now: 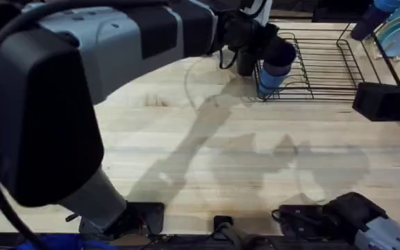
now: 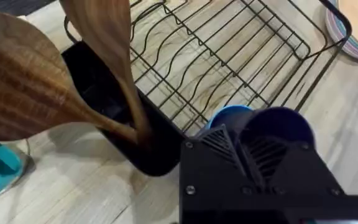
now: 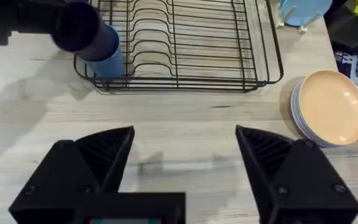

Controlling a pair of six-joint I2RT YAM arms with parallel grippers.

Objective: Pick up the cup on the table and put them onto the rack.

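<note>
- We see the left end effector (image 1: pixel 259 52) closed around the blue cup (image 1: pixel 275 69), holding it tilted over the near left corner of the black wire dish rack (image 1: pixel 318 66), at about one o'clock on the counter (image 1: pixel 207 153).
- We see the right end effector (image 3: pixel 182 146) wide open and holding nothing, high over the counter.
- A stack of plates (image 3: pixel 328 109) lies just beside the rack.
- Wooden utensils (image 2: pixel 36 81) stand in a dark holder (image 2: pixel 148 149).

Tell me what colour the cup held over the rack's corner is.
Blue: the cup shows best in the right wrist view, at the rack.
</note>
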